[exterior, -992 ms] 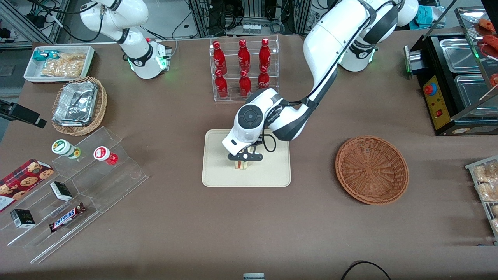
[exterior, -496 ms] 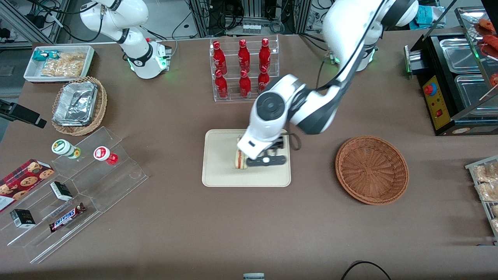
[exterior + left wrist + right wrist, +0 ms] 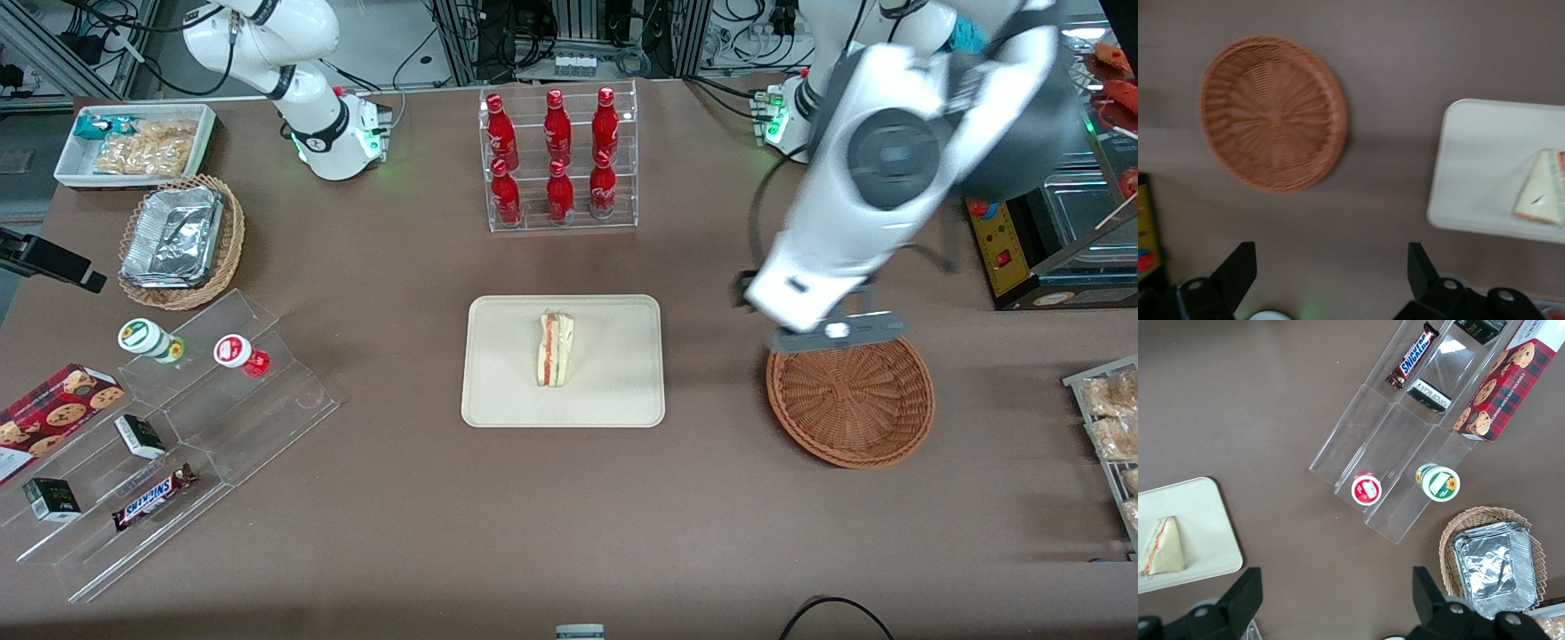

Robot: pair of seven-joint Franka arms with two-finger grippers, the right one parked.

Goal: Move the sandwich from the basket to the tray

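Note:
The sandwich (image 3: 555, 348), a wrapped triangular wedge with red and green layers, lies on the beige tray (image 3: 613, 382) mid-table, with nothing touching it. It also shows in the left wrist view as sandwich (image 3: 1541, 193) on tray (image 3: 1471, 167), and in the right wrist view as sandwich (image 3: 1161, 547). The reddish-brown wicker basket (image 3: 849, 400) sits toward the working arm's end and holds nothing; the wrist camera sees this basket (image 3: 1271, 113) from high above. My gripper (image 3: 836, 333) hangs well above the basket's rim that is farther from the front camera. The gripper (image 3: 1330, 260) is open and holds nothing.
A clear rack of red bottles (image 3: 558, 160) stands farther from the front camera than the tray. A stepped acrylic shelf of snacks (image 3: 178, 427), a lighter basket with foil containers (image 3: 180, 240) and a white snack bin (image 3: 133, 142) lie toward the parked arm's end. A black appliance (image 3: 1040, 196) stands at the working arm's end.
My gripper let go of the sandwich on the tray, then rose and swung away to above the basket. The sandwich stays on the tray.

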